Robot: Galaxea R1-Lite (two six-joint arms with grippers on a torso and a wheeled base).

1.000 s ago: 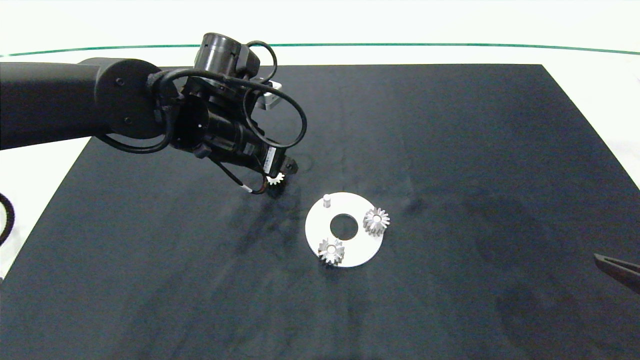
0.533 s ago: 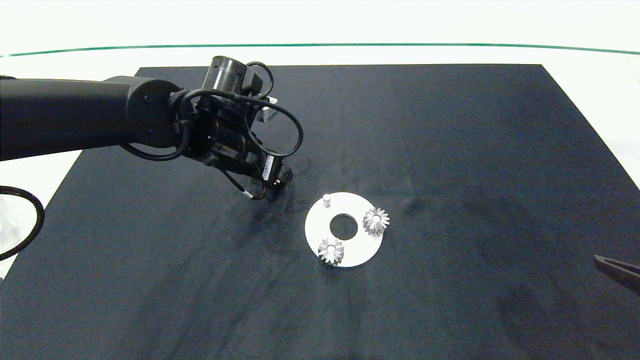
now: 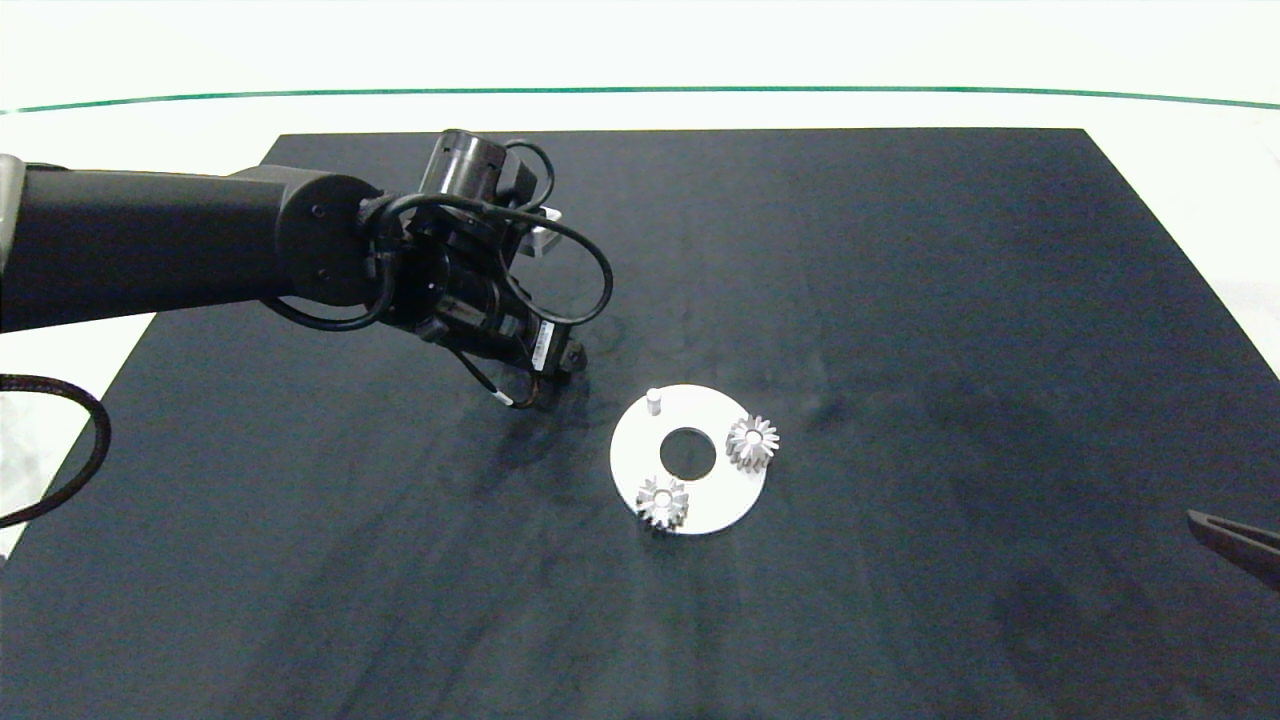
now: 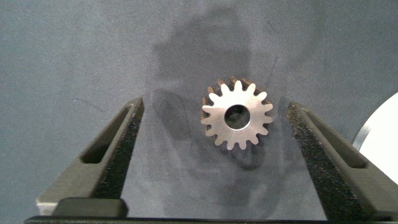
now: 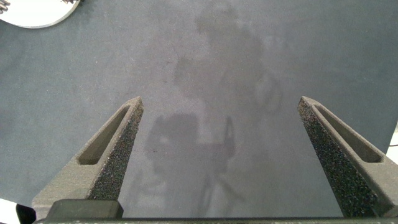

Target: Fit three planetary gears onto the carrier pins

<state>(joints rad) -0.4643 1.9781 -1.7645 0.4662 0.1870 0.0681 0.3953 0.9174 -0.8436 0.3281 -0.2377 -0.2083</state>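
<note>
A white disc [image 3: 640, 455] with a central hole lies mid-mat. Two planetary gears [image 3: 752, 441] [image 3: 662, 502] sit on two of its carrier pins. The bare pin [image 3: 653, 400] stands at the disc's far-left edge. A further gear [image 4: 237, 117] lies flat on the mat between the open fingers of my left gripper [image 4: 216, 106], touching neither pad. In the head view that gripper [image 3: 558, 368] is just left of the disc and hides this gear. My right gripper [image 5: 221, 102] hangs open and empty over bare mat, at the head view's right edge [image 3: 1235, 545].
A black mat [image 3: 900, 300] covers the white table [image 3: 1180, 110]. A dark cable [image 3: 70, 450] loops at the left edge. The disc's rim [image 4: 382, 124] shows beside my left gripper's finger, and a corner of it [image 5: 31, 15] is in the right wrist view.
My left arm has sunk toward the mat, its fingertips staying just left of the disc. The gear that showed at its tip one second ago is now hidden under the wrist. The right arm is unmoved.
</note>
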